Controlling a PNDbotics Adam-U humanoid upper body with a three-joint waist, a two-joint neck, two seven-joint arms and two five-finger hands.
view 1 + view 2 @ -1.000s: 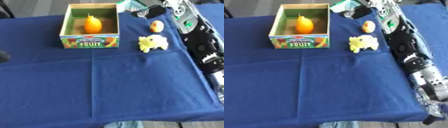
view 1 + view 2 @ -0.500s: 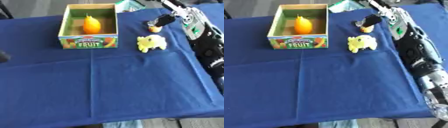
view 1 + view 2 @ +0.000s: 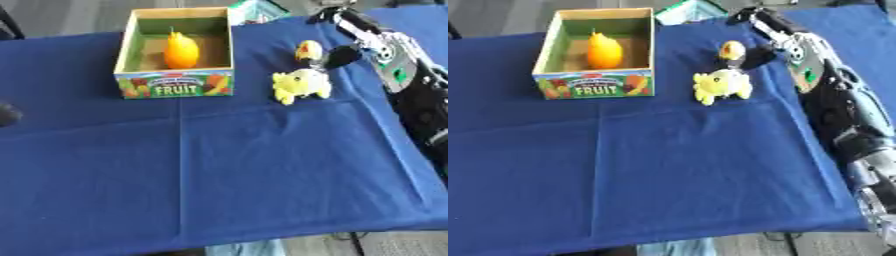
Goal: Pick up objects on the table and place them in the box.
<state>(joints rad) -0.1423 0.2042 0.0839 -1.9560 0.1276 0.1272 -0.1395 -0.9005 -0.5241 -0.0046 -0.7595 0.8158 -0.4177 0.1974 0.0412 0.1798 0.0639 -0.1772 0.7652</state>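
Observation:
A cardboard fruit box (image 3: 178, 86) stands at the back left of the blue table, with an orange-yellow fruit (image 3: 181, 50) inside. To its right lies a yellow plush toy (image 3: 300, 85), and just behind that a small yellow and red fruit (image 3: 308, 49). My right arm comes in from the upper right. My right hand (image 3: 339, 55) hangs open just right of the small fruit and above the toy's back edge, dark fingers stretched sideways towards them. It holds nothing. A dark rounded shape (image 3: 7, 114) at the left edge may be my left hand.
A blue cloth (image 3: 227, 170) covers the table, whose front edge runs along the bottom. A green and white object (image 3: 690, 10) sits behind the box at the far edge. My right forearm (image 3: 833, 105) lies along the table's right side.
My right hand has come down and forward from above the small fruit to beside it, close over the plush toy. The fruits, toy and box have not moved.

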